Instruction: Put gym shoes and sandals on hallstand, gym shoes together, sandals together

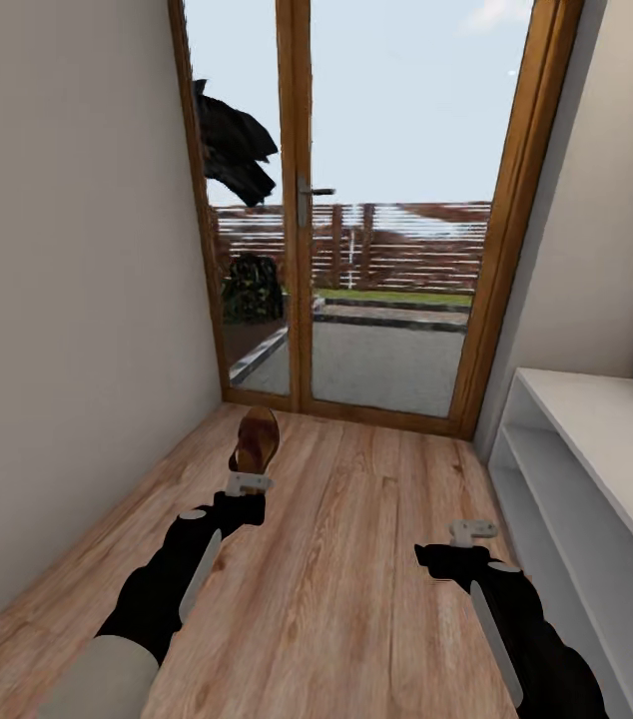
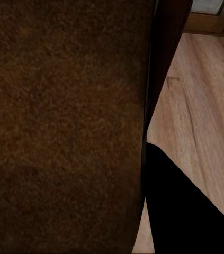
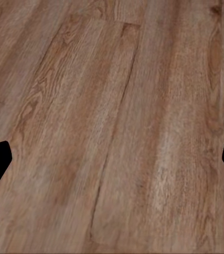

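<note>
The left fingers (image 1: 250,484) are closed on one dark brown sandal (image 1: 256,440), gripping it at its near end so that it sticks out ahead of the arm, off the corridor floor (image 1: 346,559) and pointing toward the glazed door (image 1: 356,250). In the left wrist view the sandal's grainy brown surface (image 2: 64,121) sits right against the lens, with one black finger (image 2: 180,206) beside it and planks beyond. The right fingers (image 1: 471,531) hold nothing; in the right wrist view their two dark tips stand wide apart at the edges of the frame, with bare floor (image 3: 117,127) between them.

The hallstand (image 1: 606,439) stands on the right of the door, against the right-hand wall, its pale top and open shelf well apart from the sandal, which is on the left of the door.

The main risk, as I judge it, is the hold itself. The sandal is pinched at one end with most of its length unsupported, so a quick swing across toward the hallstand could make it pivot or slip out and drop back to the floor. It could also clip the edge of the top or the shelf if brought in low. A tilted release might let it slide off.

The other sandal and the gym shoes cannot be placed from here.

No brand, label or writing can be read on anything.
</note>
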`<state>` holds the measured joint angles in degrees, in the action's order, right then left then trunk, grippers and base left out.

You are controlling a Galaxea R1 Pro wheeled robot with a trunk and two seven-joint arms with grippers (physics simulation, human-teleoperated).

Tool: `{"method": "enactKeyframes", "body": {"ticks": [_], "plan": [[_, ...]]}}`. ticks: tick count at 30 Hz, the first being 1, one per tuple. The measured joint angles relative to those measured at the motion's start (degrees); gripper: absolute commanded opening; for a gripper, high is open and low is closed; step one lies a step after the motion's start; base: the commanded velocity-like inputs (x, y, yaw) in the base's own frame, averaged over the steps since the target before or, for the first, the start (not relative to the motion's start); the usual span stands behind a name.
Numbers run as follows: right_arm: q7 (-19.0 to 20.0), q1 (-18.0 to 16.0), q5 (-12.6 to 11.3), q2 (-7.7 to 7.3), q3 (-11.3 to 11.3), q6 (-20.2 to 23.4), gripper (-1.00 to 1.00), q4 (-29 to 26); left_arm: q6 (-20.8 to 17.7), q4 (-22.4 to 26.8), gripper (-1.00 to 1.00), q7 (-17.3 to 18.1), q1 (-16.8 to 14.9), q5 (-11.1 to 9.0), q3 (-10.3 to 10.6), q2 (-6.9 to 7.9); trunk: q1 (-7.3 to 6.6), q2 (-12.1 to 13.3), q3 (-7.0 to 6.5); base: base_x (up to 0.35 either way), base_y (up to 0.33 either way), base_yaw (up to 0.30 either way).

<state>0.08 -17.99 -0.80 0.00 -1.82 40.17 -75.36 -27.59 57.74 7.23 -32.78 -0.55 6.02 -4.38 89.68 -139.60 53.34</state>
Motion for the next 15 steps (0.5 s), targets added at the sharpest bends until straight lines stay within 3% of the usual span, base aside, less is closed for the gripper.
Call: {"method": "enactKeyframes", "body": {"ticks": [15], "plan": [[0.0,0.0,0.0,0.00,0.0,0.0,1.00,0.0,0.0,0.0,-1.00,0.0,0.0,0.0,0.0,0.00,0.00,0.0,-0.06,0.288,-0.164,-0.009]]}}
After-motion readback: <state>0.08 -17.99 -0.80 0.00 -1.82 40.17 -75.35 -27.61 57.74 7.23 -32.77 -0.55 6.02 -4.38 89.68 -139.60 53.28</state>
